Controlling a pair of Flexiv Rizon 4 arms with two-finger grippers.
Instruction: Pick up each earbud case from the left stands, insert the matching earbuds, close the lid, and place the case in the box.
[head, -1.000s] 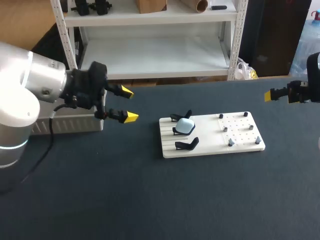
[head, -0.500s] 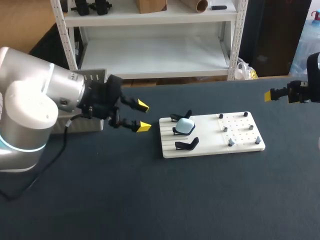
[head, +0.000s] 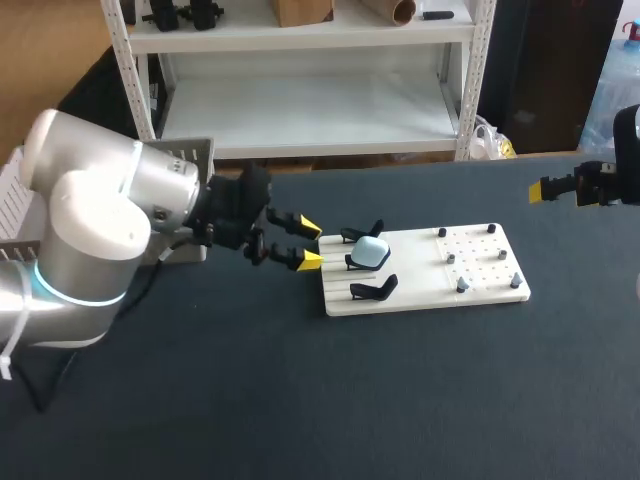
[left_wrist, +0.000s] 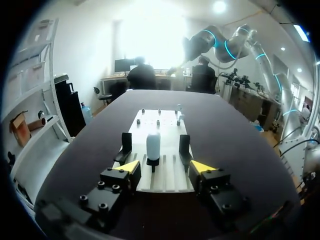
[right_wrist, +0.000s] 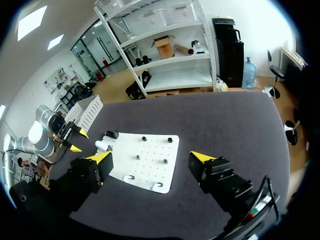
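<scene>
1. We judge the main risk to be a knock. Our left gripper (head: 311, 244) is released and empty, just off the 9 o'clock edge of the white board (head: 480, 262). The earbud case (head: 373, 251) stands on the middle stand (head: 356, 263), with an empty stand at its 12 o'clock (head: 362, 235) and another at its 6 o'clock (head: 374, 289).
2. In the left wrist view the spread fingertips line up with those outer stands, so going straight in could strike them.
3. A high or off-centre pinch could tip the rounded case off its stand. A shove could slide the board across the worktop (head: 300, 400).
4. The left arm enters from 9 o'clock, with its forearm low and its fingers pointing to 3 o'clock.
5. Our right gripper (right_wrist: 151, 158) is also released and empty, and hangs well apart at the board's 2 o'clock.
</scene>
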